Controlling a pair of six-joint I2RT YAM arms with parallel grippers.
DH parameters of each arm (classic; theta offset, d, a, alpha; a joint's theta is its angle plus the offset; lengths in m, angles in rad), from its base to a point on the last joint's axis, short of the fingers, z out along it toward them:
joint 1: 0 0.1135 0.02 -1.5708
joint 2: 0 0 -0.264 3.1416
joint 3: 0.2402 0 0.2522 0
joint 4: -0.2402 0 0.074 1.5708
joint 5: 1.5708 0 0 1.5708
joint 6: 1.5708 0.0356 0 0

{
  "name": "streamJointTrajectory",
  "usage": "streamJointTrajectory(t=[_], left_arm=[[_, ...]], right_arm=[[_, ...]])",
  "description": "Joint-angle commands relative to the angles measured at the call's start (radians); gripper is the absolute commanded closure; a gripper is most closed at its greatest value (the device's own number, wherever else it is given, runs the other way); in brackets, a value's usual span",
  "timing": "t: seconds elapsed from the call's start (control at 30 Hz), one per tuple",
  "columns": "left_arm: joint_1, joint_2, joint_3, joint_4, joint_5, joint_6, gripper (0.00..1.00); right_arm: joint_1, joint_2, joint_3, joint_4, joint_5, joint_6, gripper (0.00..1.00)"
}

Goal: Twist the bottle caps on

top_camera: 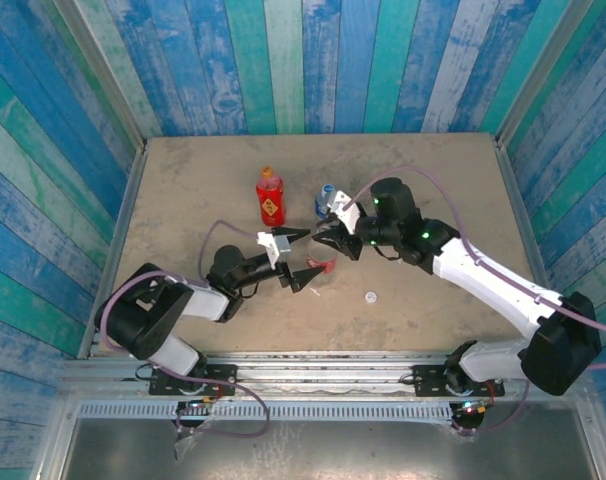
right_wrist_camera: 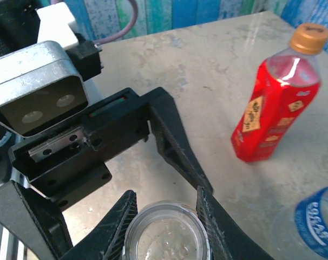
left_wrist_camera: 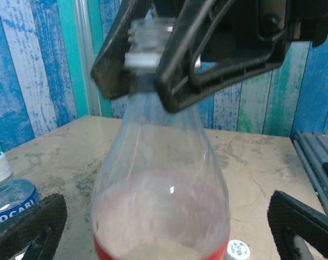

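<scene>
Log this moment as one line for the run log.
right hand shut on red-label bottle neck | left hand open around its body | mouth uncapped | white cap on table

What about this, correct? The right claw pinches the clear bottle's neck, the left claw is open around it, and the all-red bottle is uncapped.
Not quite: the all-red bottle wears its orange-brown cap, as the right wrist view shows. The rest holds: the right claw pinches the clear bottle by its neck, the left claw open around it.
</scene>
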Motion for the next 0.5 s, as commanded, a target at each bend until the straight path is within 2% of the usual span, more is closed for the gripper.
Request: streamJointTrajectory(t=[0.0, 0.47], left_arm=[[-0.004, 0.043, 0.03, 0.026, 0.039, -0.003, 0.03], [-0.004, 0.139, 0.053, 0.133, 0.037, -0.049, 0.23]], right_arm=[[0.016, 0.033, 0.029, 0.014, -0.049, -0.01, 0.79], [0.021, 0.056, 0.038, -0.005, -0.034, -0.015, 0.78]])
